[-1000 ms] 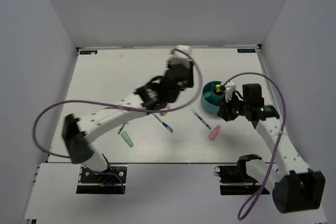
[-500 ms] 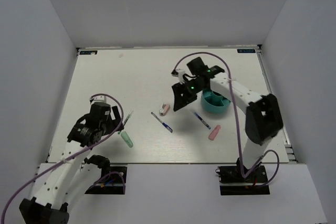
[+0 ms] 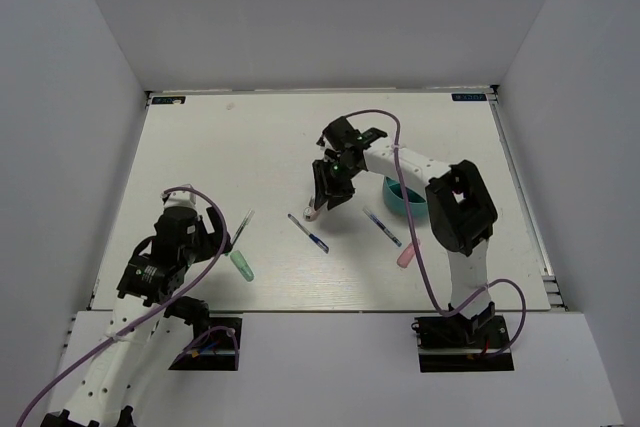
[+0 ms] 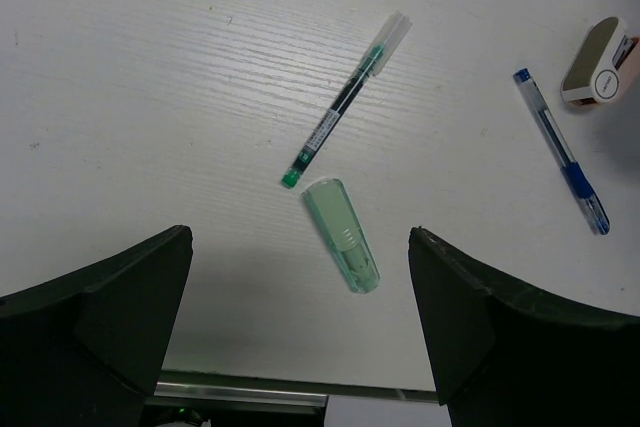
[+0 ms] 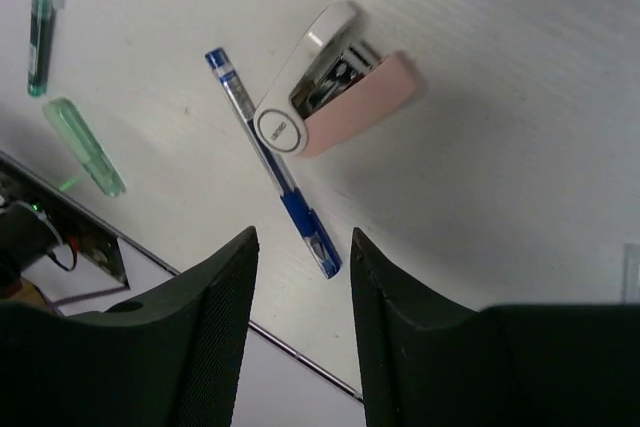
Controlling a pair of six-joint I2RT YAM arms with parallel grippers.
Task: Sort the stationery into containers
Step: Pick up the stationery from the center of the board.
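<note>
My right gripper [image 3: 325,192] is open and empty, hovering over a pink-and-white stubby piece [image 3: 312,212] [image 5: 335,82]. A blue pen [image 3: 308,232] [image 5: 272,162] lies beside that piece. My right gripper [image 5: 300,247] has its jaws apart. A second blue pen [image 3: 382,228] and a pink piece [image 3: 407,255] lie near the teal tub [image 3: 408,203], which the right arm partly hides. My left gripper [image 3: 212,234] [image 4: 300,327] is open and empty above the mint-green piece [image 3: 241,265] [image 4: 342,235] and the thin grey pen [image 3: 241,228] [image 4: 345,100]. The yellow-capped marker is not visible.
White walls enclose the table [image 3: 220,147] on three sides. Purple cables loop from both arms. The table's near edge [image 4: 240,379] lies just below the mint-green piece in the left wrist view.
My right gripper has moved left from beside the tub to over the pink-and-white piece. My left arm has moved far left and down to near the mint-green piece. No item has been picked up.
</note>
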